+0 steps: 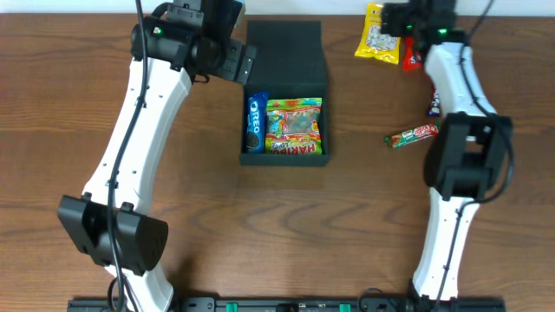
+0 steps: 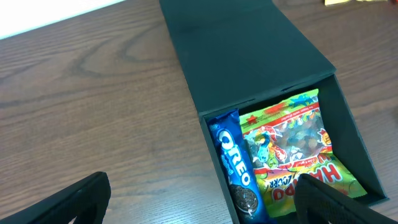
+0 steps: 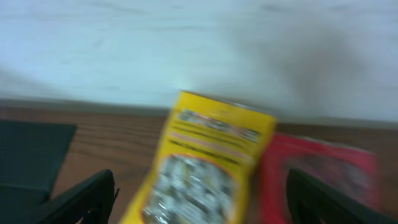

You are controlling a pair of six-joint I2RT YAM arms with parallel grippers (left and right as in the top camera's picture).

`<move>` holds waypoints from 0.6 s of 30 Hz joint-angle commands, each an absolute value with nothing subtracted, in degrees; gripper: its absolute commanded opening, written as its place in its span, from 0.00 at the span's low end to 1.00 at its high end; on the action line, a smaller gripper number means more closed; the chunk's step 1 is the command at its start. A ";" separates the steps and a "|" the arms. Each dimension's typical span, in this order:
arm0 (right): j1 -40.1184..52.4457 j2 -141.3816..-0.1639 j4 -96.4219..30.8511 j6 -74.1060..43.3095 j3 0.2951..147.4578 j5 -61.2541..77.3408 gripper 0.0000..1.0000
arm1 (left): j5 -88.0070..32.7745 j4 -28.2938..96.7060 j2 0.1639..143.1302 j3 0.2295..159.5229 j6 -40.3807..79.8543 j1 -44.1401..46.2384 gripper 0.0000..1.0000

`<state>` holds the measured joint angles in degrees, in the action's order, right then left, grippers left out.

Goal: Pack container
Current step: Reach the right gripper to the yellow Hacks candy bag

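The dark container (image 1: 286, 52) lies open at the table's centre back, its flap lid folded away to the far side; it also shows in the left wrist view (image 2: 249, 56). Inside lie a blue Oreo pack (image 1: 256, 123) (image 2: 235, 168) and a colourful Haribo bag (image 1: 293, 128) (image 2: 295, 152). My left gripper (image 1: 232, 61) (image 2: 202, 202) is open and empty, above the box's left wall. My right gripper (image 1: 401, 24) (image 3: 202, 199) is open at the far right, straddling a yellow snack bag (image 1: 375, 33) (image 3: 202, 165). A red packet (image 1: 411, 54) (image 3: 323, 171) lies beside it.
A red-and-green candy bar (image 1: 412, 135) lies on the table at the right, beside the right arm. A dark small packet (image 1: 435, 102) shows partly behind that arm. A pale wall (image 3: 199, 43) rises just past the table's far edge.
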<state>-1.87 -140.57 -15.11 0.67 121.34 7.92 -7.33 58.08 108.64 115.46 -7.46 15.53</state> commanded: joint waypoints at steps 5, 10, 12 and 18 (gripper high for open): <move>1.32 -147.63 -9.39 -0.45 121.73 4.49 0.88 | -7.53 58.63 107.90 115.50 -5.93 15.55 0.95; 1.58 -150.28 -9.04 -1.93 121.78 2.24 0.85 | -7.53 58.92 107.90 115.50 -5.52 15.55 0.95; 1.58 -151.17 -9.02 -1.89 121.78 1.50 0.81 | -7.53 58.92 107.90 115.50 -5.52 15.55 0.95; 1.58 -151.74 -9.98 -1.91 121.78 1.48 0.63 | -7.53 58.92 107.90 115.50 -5.54 15.55 0.95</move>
